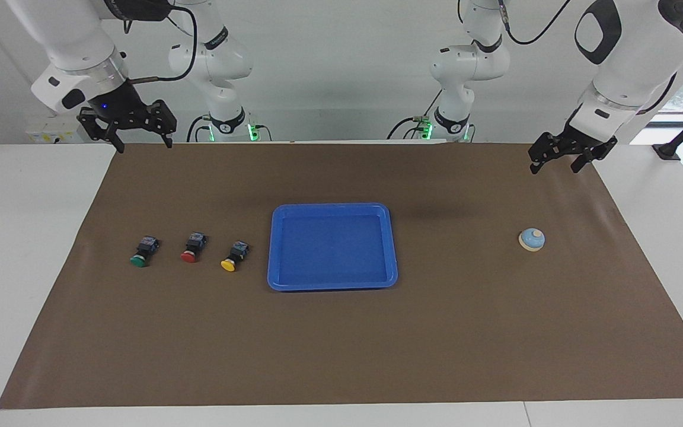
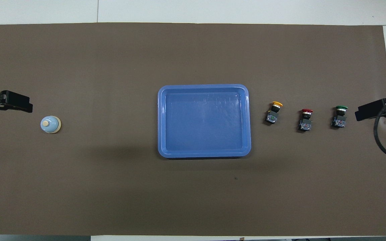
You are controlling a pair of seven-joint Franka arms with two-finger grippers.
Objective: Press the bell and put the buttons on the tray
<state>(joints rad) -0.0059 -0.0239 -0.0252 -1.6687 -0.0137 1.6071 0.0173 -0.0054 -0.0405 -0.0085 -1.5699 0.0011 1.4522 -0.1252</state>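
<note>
Waiting: we hang both arms raised at the tabletop's ends.
Left gripper (image 1: 557, 161): fingers open, empty, above the tabletop's end near the bell.
Right gripper (image 1: 136, 136): fingers open, empty.
Bell (image 1: 532, 239): near the left arm's end.
Tray (image 1: 332, 282): tabletop centre.
Buttons (image 1: 194, 247): rowed beside the tray, toward our right arm's end.

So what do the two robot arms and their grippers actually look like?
Both arms are glossy white with rounded segments and black joint rings. Each ends in a black two-finger gripper: the left gripper and the right gripper. Black cables loop along both; green lights glow at the bases.

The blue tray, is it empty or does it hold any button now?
Empty. The tray shows only bare blue floor; the three buttons lie beside it on the brown mat.
</note>
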